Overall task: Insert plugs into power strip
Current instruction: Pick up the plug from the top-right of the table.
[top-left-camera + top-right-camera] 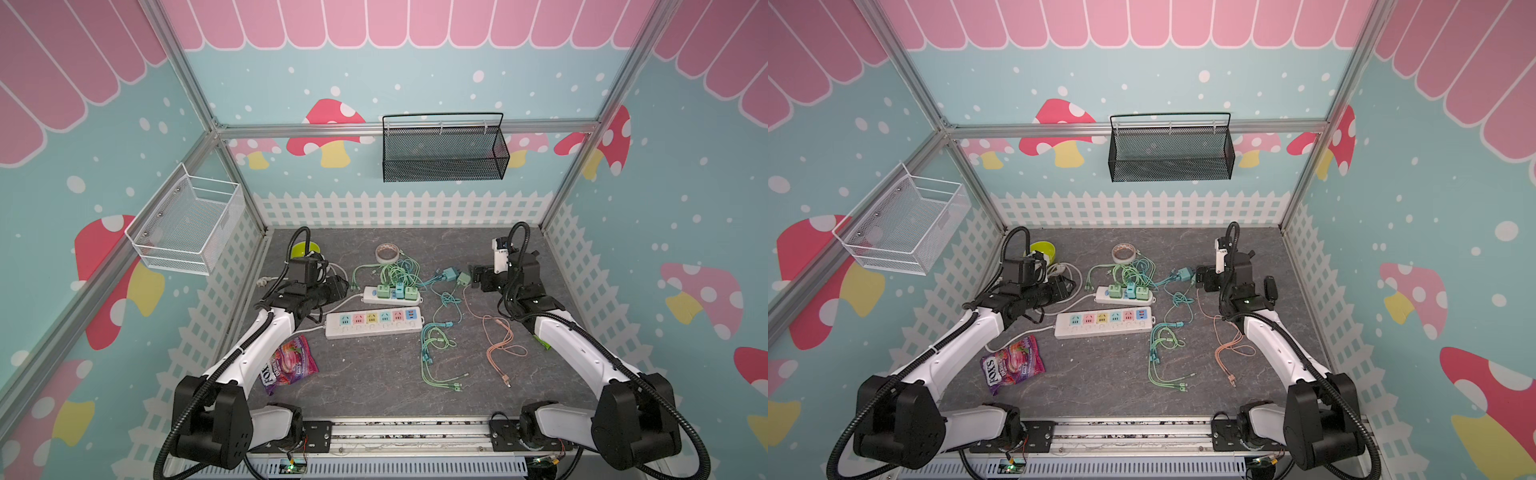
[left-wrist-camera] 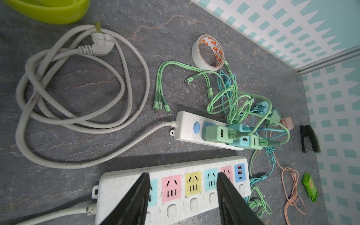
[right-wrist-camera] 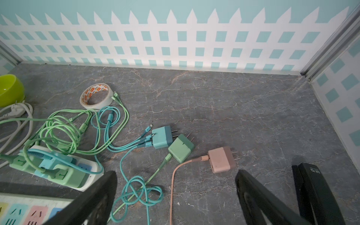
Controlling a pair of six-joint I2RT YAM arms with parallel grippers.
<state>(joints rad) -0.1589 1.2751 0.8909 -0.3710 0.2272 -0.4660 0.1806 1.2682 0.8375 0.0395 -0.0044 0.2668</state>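
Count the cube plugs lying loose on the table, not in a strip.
3: a teal plug, a green plug beside it, a pink plug apart, on the table right of the small strip. None looks hidden.

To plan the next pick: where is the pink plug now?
In the right wrist view the pink plug lies loose near the right gripper, between the mint green plug and the black stapler.

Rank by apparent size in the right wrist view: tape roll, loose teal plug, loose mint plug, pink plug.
1. Tape roll
2. The pink plug, mint plug and teal plug look alike, so no ranking among them.
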